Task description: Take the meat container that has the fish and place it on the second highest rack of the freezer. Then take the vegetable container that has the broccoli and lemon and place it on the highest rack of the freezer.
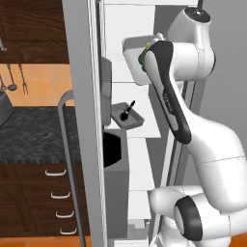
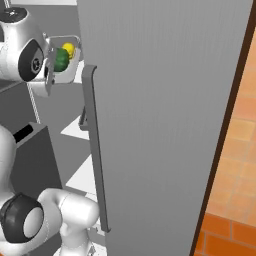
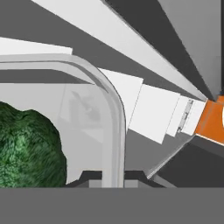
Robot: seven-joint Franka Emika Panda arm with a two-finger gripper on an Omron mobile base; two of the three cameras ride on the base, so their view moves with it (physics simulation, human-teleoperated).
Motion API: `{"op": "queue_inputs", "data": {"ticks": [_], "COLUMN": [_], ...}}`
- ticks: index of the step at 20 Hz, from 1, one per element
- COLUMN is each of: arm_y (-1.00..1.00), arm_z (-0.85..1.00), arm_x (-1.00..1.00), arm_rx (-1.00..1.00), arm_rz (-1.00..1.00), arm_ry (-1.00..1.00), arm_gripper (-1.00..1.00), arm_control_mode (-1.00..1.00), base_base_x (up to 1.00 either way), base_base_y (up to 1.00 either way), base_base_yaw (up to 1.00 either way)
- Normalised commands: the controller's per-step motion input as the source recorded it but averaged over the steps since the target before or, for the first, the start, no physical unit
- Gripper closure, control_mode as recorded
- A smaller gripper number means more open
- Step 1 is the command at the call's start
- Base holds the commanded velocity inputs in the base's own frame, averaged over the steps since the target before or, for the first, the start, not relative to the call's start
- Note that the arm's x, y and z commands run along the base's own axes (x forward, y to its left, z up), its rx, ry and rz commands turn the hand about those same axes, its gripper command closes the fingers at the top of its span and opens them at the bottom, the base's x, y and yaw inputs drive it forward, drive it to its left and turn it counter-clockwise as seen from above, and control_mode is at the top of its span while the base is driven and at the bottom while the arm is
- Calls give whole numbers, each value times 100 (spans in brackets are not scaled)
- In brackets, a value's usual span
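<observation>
1. I had the claw (image 3: 107,177) clenched on the rim of the vegetable container (image 1: 132,55), which hung high at the open freezer (image 1: 140,144), level with its upper shelves.
2. The broccoli (image 2: 61,59) and the lemon (image 2: 68,49) sat inside it, touching each other near the gripped edge.
3. The meat container (image 1: 126,116) with the fish (image 1: 126,112) already lay on a shelf lower down, so I judged the second half was in hand.
4. The tray looked tilted in the left base view; I judged it should be levelled before going in, or the lemon could roll out.
5. I meant to slide it straight onto the highest rack and let go only once the base rested flat.
6. The freezer door (image 2: 165,125) stood near the arm, so I wanted a narrow swing.
</observation>
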Motion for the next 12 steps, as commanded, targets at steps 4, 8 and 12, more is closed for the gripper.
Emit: {"op": "queue_inputs", "data": {"ticks": [4, 8, 12], "arm_y": [1, 3, 0], "arm_z": [-35, -8, 0], "arm_x": [93, 99, 100], "arm_rx": [0, 0, 0], "arm_rz": [-4, -8, -8], "arm_ry": [0, 0, 2], "arm_gripper": [100, 100, 100], "arm_control_mode": [-100, -100, -100], "base_base_x": [0, 0, 0], "base_base_y": [0, 0, 0], "base_base_yaw": [0, 0, 0]}}
